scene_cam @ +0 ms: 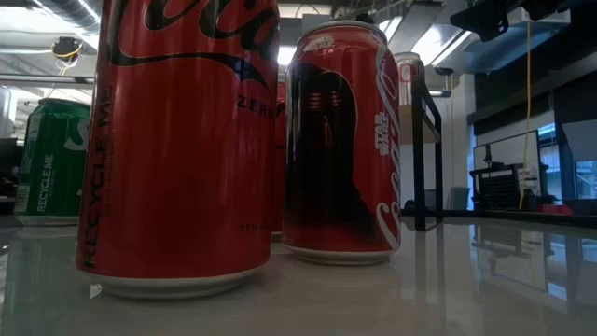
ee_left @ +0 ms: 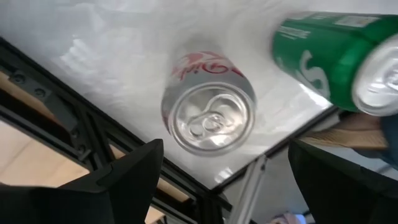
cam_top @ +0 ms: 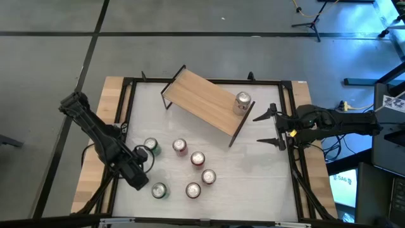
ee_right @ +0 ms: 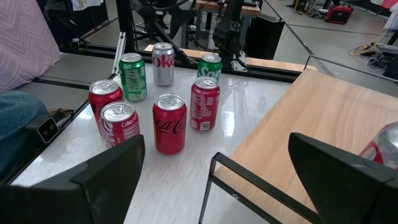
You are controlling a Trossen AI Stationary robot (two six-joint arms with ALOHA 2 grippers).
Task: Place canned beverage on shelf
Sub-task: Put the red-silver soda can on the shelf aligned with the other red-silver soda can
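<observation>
Light-wood shelf [cam_top: 205, 101] on black legs, at upper centre of the high view, carries one silver can [cam_top: 242, 101]; seven cans wait below. Our left gripper [cam_top: 140, 158] hangs open over them, right gripper [cam_top: 271, 127] open beside the shelf.

Eight cans [cam_top: 180, 146]: seven on table [cam_top: 253, 177], one on shelf [cam_top: 202, 98].

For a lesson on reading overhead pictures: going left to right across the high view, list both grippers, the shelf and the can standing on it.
left gripper → shelf → can on the shelf → right gripper
</observation>
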